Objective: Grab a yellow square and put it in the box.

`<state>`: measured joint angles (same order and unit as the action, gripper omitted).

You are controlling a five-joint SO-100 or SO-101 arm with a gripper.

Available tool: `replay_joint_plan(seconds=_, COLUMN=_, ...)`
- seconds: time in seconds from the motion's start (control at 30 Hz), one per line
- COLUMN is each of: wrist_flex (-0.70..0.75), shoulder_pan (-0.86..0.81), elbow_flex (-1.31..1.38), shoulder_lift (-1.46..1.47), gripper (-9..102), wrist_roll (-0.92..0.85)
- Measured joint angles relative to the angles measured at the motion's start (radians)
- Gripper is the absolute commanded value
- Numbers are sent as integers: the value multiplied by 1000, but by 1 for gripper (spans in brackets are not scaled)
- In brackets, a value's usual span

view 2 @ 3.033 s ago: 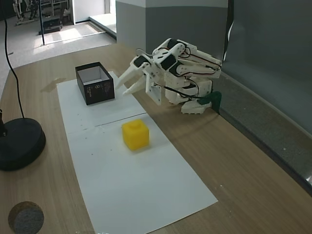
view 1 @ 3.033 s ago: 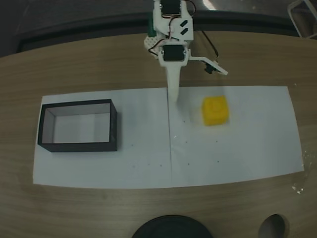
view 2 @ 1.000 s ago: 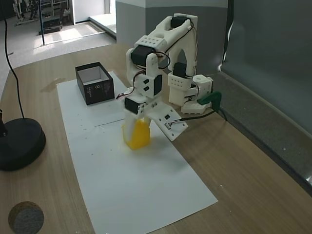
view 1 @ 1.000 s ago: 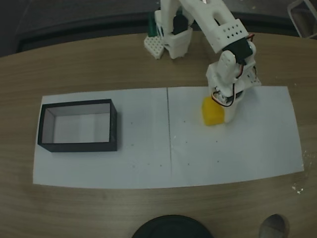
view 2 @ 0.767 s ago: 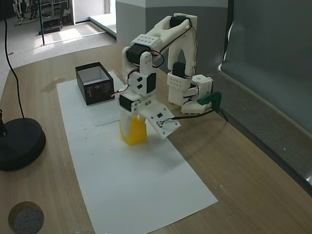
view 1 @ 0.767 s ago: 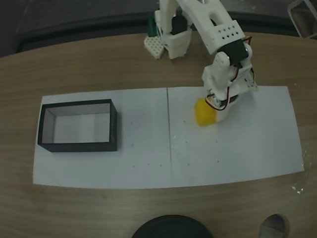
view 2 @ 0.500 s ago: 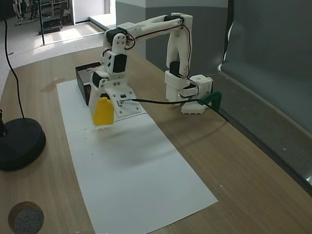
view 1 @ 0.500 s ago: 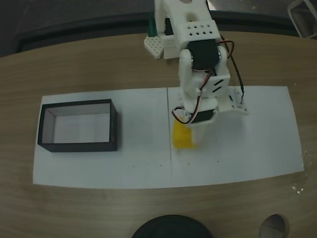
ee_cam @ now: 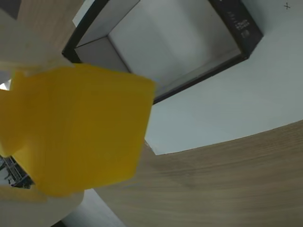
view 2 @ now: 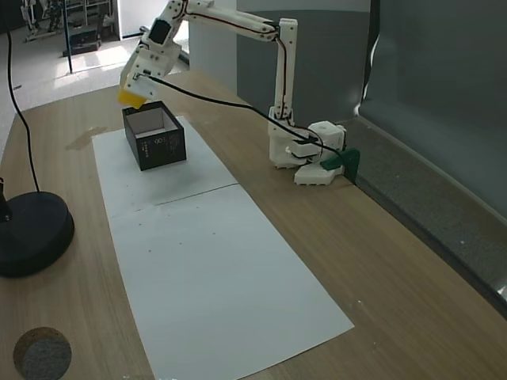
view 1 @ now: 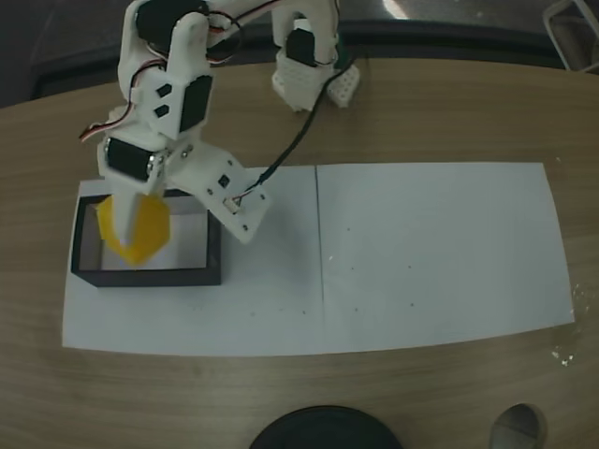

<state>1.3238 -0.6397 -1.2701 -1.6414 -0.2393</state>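
The box (view 2: 154, 136) carries small white printing on the outside of one black short wall, seen in a fixed view and in the wrist view (ee_cam: 239, 21); it is too small and blurred to read. It is a shallow rectangular tray with thin matt black walls and a white inside. In the fixed view from above (view 1: 213, 251) its long axis runs parallel to the near edge of the worktop, and it sits on the left end of a white paper sheet (view 1: 430, 253) that covers the middle of the wooden worktop (view 1: 299, 393).

The yellow square (view 1: 134, 227) is off the worktop, held in the air above the left part of the box. In the fixed view from above it is tilted, one corner pointing down toward the box's inside. In the wrist view (ee_cam: 78, 127) it looks smooth and plastic with softly rounded edges, blurred by closeness, with the open box lying beyond it. In the side fixed view (view 2: 131, 96) it hangs just over the box's far end.

The fingers (view 1: 136, 208) are white plastic and are clamped on the yellow square. The arm reaches from its white base near the worktop's far edge.

A round black disc (view 2: 30, 233) lies at the worktop's near edge, well apart from the box.
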Motion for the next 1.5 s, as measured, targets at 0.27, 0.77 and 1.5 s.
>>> replay_joint_plan(seconds=0.27, wrist_flex=0, shoulder_pan=-117, elbow_flex=5, shoulder_lift=193, gripper=11, wrist_roll=-5)
replay_joint_plan(seconds=0.77, wrist_flex=17, shoulder_pan=-97, elbow_flex=118, shoulder_lift=348, gripper=9, wrist_roll=64)
replay_joint_plan(seconds=1.5, wrist_flex=407, shoulder_pan=545, elbow_flex=267, shoulder_lift=66, gripper=1, wrist_roll=212)
